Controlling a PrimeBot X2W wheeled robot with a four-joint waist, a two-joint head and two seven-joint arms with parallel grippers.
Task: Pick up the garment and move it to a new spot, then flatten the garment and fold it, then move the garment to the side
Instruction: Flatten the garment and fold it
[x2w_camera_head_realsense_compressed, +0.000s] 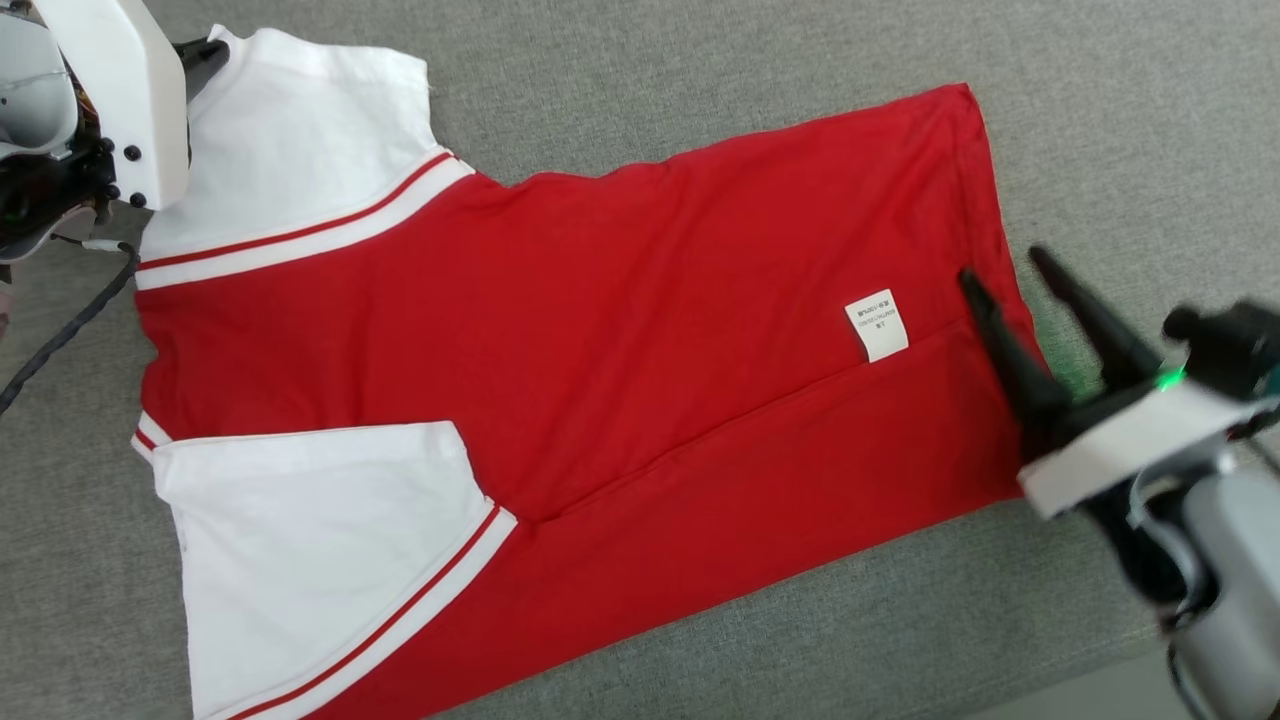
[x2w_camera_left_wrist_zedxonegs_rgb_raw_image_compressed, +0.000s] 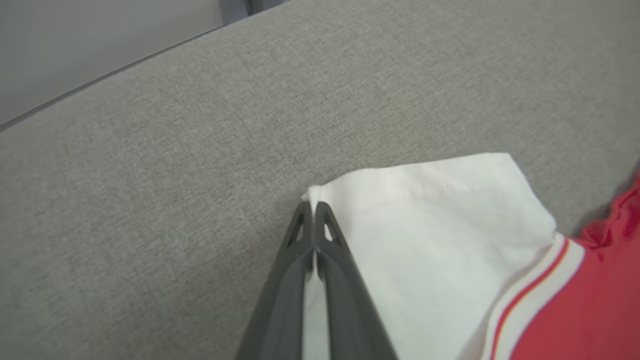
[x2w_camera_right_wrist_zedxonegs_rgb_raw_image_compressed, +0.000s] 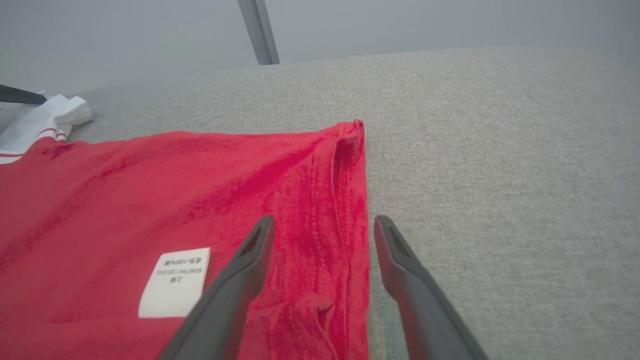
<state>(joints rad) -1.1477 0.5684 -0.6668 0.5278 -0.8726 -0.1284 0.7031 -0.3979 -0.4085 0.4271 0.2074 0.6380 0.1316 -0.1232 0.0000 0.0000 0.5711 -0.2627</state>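
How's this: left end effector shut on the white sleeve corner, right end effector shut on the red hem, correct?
One error: the right wrist view shows the right end effector open, straddling the red hem. The left end effector is shut on the white sleeve corner.

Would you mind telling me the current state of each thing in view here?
Shirt, spread flat on the grey surface, one long side folded over the body.
Left gripper, shut on the corner of the white sleeve.
Right gripper, open, fingers either side of the red hem.
Label, lying flat on the red cloth, print showing.
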